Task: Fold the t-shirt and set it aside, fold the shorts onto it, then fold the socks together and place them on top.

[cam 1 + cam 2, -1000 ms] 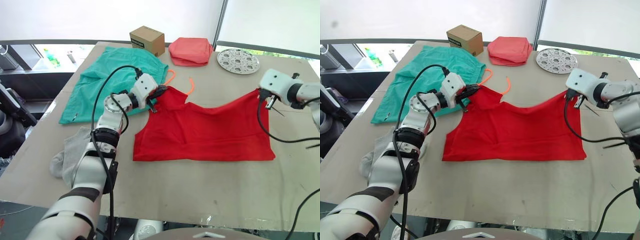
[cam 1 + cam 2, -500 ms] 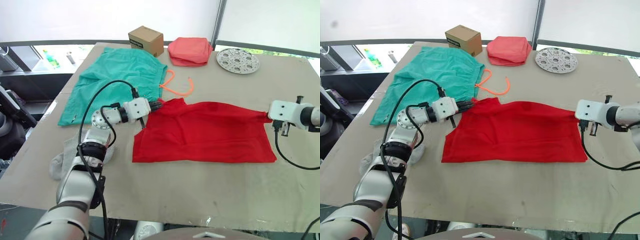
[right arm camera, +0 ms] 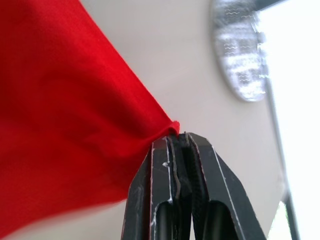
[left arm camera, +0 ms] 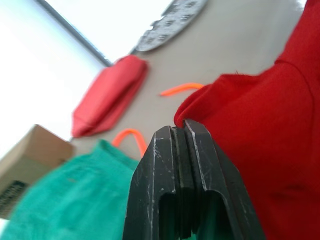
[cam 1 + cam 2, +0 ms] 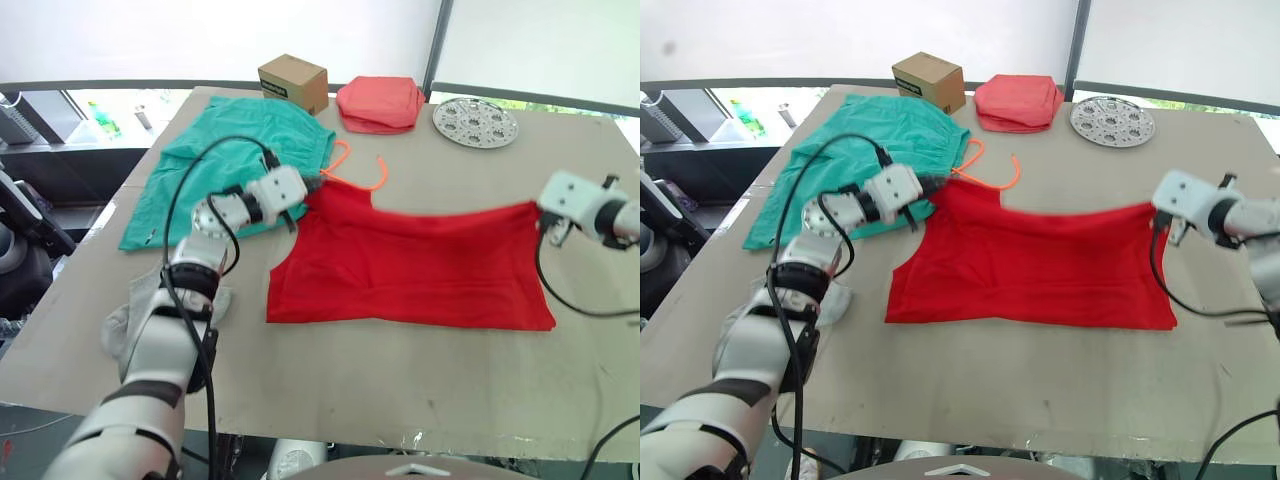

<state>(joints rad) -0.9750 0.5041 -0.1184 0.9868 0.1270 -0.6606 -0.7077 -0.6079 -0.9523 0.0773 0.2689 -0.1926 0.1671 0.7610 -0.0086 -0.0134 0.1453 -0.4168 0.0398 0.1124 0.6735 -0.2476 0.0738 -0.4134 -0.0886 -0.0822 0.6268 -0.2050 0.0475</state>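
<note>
Since half a second ago, both of my arms have risen: the far edge of the t-shirt [image 5: 410, 265], which lay nearly flat on the desk [image 5: 420, 385], is lifted clear again and sags between its two held corners.

Gripper state: my left gripper [image 4: 181, 131] is clamped fully shut on the t-shirt corner nearest the shorts [image 5: 225, 160]. My right gripper [image 3: 178, 138] is clamped fully shut on the opposite far corner.

Location of parts: the near edge of the t-shirt rests on the desk. The shorts lie spread just beyond the t-shirt on my left, with the orange cord [image 5: 360, 175] running out beside the raised corner. The socks [image 5: 135, 325] lie on my near-left side of the t-shirt, partly behind my left arm. A pink cloth stack [image 5: 380, 103], a box [image 5: 293, 82] and a perforated disc [image 5: 476, 122] sit along the far side, well apart from the t-shirt.

Step in hand, by my judgement: first fold of the t-shirt.

Next move calls for: carrying both corners toward the near edge together, at equal height, keeping the span taut, then laying edge on edge before releasing.
</note>
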